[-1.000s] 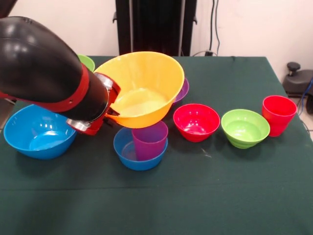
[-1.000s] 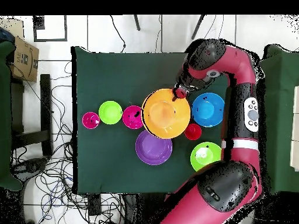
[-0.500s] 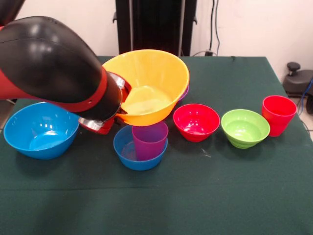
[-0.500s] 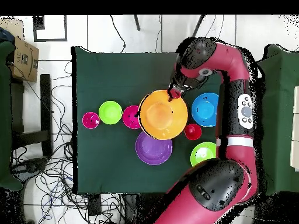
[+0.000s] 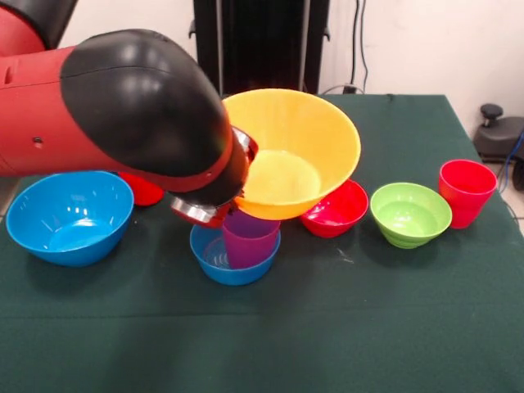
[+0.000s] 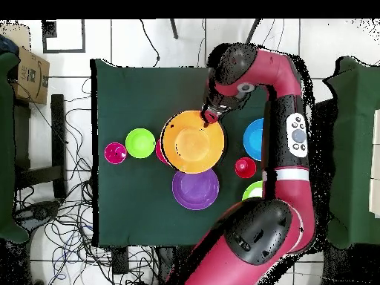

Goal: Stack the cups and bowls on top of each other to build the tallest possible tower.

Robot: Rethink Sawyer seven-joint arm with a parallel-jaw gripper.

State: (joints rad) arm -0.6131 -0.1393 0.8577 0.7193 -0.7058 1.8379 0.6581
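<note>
I am pinching the large yellow bowl (image 5: 296, 154) by its rim in my gripper (image 6: 213, 115), carrying it tilted above the purple cup (image 5: 248, 237) that is sitting in the small blue bowl (image 5: 214, 255). It is looking light, stiff and slippery, so a rim hold is suiting it.

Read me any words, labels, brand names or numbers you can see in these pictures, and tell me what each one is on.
No text can be read anywhere.
The cardboard box beside the table bears dark print, too small and blurred to read.
The cups, the bowls and the yellow bowl held up by the arm carry no lettering.
</note>
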